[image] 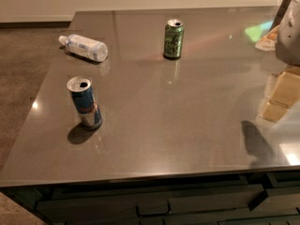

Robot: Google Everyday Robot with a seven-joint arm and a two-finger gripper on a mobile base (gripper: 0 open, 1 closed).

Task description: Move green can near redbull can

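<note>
Glossy countertop [187,107], matt gripper [287,32] far right

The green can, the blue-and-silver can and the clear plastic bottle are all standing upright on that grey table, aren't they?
No: the camera view shows the clear plastic bottle lying on its side near the grey table's far left edge. The small green aluminium can and the slim blue-and-silver can do stand upright. The gripper is at the right edge, apart from all three.

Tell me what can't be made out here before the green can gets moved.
Gripper: camera view, upper right, mostly cut off by the frame edge.
Green can: lettering too small to read.
Redbull can: back face hidden by the can itself.
Bottle: label text likewise too small.
</note>
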